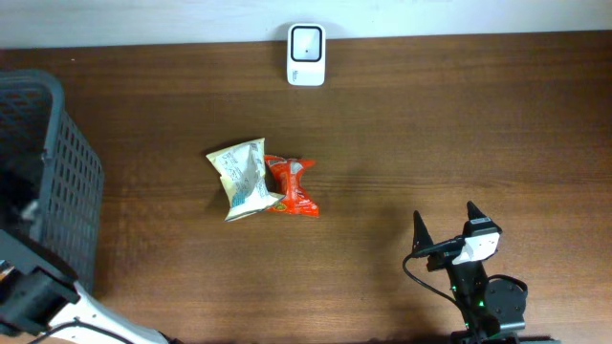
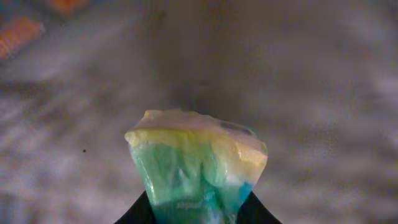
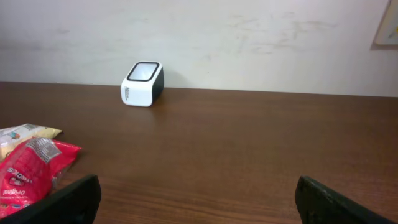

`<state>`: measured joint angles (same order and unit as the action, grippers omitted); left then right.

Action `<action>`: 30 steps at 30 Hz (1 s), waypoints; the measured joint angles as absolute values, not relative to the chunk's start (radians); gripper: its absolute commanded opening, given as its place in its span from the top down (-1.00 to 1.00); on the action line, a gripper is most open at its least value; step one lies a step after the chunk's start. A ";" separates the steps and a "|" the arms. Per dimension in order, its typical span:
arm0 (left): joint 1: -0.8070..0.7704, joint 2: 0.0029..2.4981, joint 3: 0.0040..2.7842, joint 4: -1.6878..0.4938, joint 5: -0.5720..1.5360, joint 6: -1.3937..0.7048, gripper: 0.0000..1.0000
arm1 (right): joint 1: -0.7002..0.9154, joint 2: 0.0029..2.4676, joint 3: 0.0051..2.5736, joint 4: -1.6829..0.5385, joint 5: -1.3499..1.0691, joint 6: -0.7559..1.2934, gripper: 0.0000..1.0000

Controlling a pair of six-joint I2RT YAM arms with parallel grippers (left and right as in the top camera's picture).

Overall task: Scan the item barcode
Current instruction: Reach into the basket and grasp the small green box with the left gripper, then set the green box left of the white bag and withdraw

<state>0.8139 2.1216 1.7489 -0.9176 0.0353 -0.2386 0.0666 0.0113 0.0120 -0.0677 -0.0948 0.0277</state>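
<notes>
Green packet (image 2: 196, 162) sits pinched in left gripper (image 2: 196, 214); right gripper (image 3: 199, 200) lies level, agape

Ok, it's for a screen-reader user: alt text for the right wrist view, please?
A white barcode scanner stands at the far edge of a brown wooden table, against a pale wall. A red snack packet lies at near left; the open right gripper shows its fingertips at the bottom corners.
</notes>
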 measured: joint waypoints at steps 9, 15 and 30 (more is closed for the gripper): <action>0.501 1.492 1.911 -1.022 0.121 -0.250 0.53 | 0.067 0.011 0.012 -0.068 -0.095 0.027 -0.97; 0.094 1.491 1.792 -1.209 0.111 -0.254 0.47 | 0.067 0.011 0.012 -0.068 -0.095 0.027 -0.97; -0.132 1.739 1.470 -1.054 0.041 -0.257 -0.97 | 0.067 0.011 0.012 -0.068 -0.095 0.028 -0.97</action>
